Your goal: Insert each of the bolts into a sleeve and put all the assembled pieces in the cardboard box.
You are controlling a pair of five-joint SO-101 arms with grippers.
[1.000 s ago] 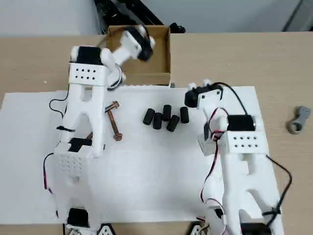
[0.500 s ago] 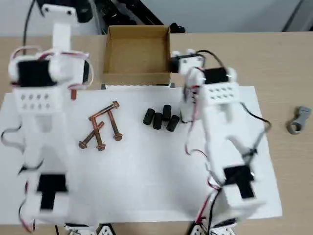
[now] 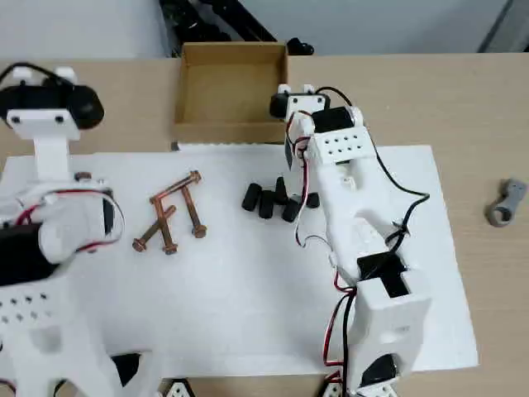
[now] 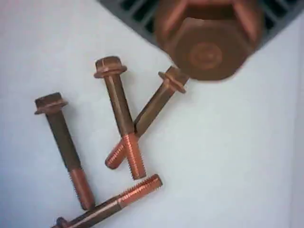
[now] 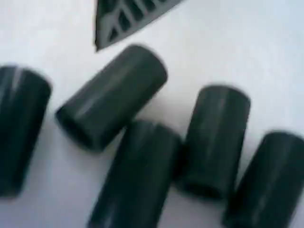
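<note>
Assembly looks barely begun: the far box [image 3: 231,132] sits empty, four bolts [image 4: 118,102] and the sleeves [image 3: 263,202] lie loose on the counter [image 3: 463,91], the left hand [image 4: 204,19] clasps a fifth bolt [image 4: 207,45], and the grip of the right hand [image 5: 124,19] cannot be told.

left arm [image 3: 51,236] held high, jaws clamping a bolt [image 4: 207,42]; right arm [image 3: 354,186] stretched forward.
</note>
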